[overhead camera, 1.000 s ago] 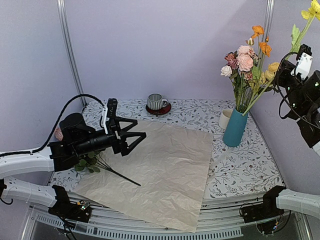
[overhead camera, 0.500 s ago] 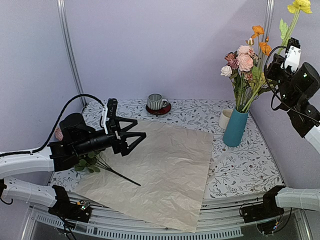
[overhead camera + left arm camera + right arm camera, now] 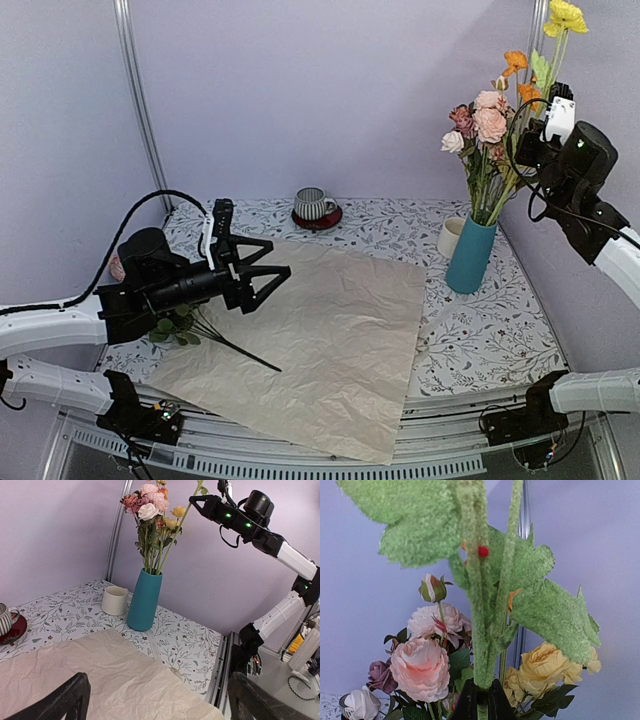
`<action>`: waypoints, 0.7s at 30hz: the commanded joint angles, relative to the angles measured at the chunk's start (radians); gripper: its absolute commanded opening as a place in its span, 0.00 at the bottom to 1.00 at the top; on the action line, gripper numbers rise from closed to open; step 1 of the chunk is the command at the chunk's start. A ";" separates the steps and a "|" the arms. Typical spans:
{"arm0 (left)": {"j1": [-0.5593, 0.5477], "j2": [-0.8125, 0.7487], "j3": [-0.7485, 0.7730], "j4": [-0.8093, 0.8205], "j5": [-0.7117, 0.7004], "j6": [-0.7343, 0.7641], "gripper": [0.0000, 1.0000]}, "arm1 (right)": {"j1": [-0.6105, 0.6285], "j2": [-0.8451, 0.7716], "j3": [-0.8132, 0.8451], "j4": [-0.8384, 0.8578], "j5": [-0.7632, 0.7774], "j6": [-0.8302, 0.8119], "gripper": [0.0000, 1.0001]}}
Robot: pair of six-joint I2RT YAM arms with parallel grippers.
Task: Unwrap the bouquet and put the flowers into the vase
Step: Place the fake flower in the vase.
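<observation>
Left gripper [image 3: 272, 258] spread wide and empty over the paper; right gripper [image 3: 533, 132] clamped on a flower stem above the vase.

At the left, loose green-leaved artificial stems [image 3: 185, 327] lie on the leaf-printed tablecloth [image 3: 480, 340] under the left arm. One dark stem reaches onto the flat sheet of crinkled peach-beige paper [image 3: 330, 340]. Behind the paper, a striped grey cup [image 3: 314, 203] stands on a dark red saucer [image 3: 317, 219]. Further right, a cream mug [image 3: 451, 238] stands just beside the tall teal-blue cylindrical vase [image 3: 470, 255]. The vase stands upright and holds pink, cream and orange artificial flowers [image 3: 488, 122]. High at the right, the gripper's fingers pinch the fuzzy green stem of a yellow flower [image 3: 565, 15]; that stem slants down to the vase mouth.
</observation>
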 commanded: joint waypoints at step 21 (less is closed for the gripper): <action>-0.009 -0.030 -0.023 -0.017 -0.013 0.007 0.98 | -0.117 0.141 -0.192 -0.194 -0.318 0.362 0.14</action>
